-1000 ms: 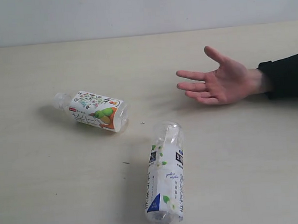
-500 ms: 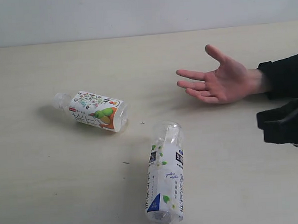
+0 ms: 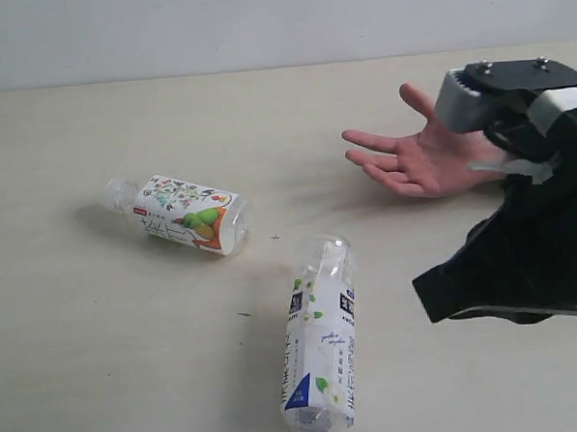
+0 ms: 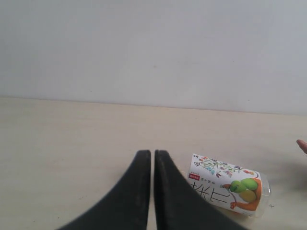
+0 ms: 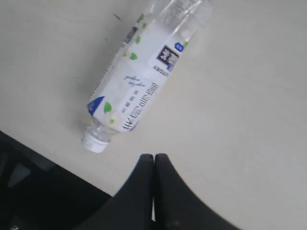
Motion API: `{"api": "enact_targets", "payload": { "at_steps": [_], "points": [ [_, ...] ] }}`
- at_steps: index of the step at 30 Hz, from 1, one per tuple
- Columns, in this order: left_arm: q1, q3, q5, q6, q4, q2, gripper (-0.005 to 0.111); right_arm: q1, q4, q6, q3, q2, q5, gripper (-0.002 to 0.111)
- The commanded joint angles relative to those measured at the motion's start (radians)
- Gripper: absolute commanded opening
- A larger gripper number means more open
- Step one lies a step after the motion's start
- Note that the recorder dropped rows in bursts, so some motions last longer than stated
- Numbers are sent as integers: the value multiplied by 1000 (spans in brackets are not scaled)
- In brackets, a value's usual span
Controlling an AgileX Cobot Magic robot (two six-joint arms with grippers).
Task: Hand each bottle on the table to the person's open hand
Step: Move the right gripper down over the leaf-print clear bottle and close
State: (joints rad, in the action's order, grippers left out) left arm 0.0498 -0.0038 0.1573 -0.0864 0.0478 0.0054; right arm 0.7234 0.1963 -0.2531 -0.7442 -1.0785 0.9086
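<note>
Exterior camera angles down across the table [image 3: 83,362]; low left wrist view shares its fruit-label bottle [image 4: 225,184], overhead right wrist view its leafy-label bottle [image 5: 139,81].

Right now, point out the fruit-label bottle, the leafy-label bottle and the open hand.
fruit-label bottle [image 3: 187,215], exterior view, middle of its label
leafy-label bottle [image 3: 322,342], exterior view, middle of its label
open hand [image 3: 419,164], exterior view, the palm

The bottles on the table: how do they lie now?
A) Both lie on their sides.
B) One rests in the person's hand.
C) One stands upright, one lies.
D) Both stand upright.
A: the fruit-and-flower bottle and the leafy bottle both lie on their sides on the table, and the open hand holds nothing.
</note>
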Motion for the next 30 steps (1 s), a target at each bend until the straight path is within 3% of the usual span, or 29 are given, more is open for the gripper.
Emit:
{"api": "enact_targets", "payload": {
  "at_steps": [1,5,8,10,12,20,24,30],
  "points": [
    [2,4,-5,5,4,-5,5,133,-210,-254,-53,-97,33,0],
    [2,4,-5,5,4,-5,5,187,-196,-246,-74,-205,-121,0],
    [2,4,-5,5,4,-5,5,187,50,-196,-76,-226,-362,0],
    [2,4,-5,5,4,-5,5,187,200,-5,-103,-255,-390,0],
    [2,4,-5,5,4,-5,5,189,237,15,-134,-310,-344,5],
    [2,4,-5,5,4,-5,5,189,209,-17,-242,-445,-252,37],
    [2,4,-5,5,4,-5,5,189,96,-145,-267,-445,-226,54],
    [2,4,-5,5,4,-5,5,189,-117,-435,-267,-445,-130,63]
  ]
}}
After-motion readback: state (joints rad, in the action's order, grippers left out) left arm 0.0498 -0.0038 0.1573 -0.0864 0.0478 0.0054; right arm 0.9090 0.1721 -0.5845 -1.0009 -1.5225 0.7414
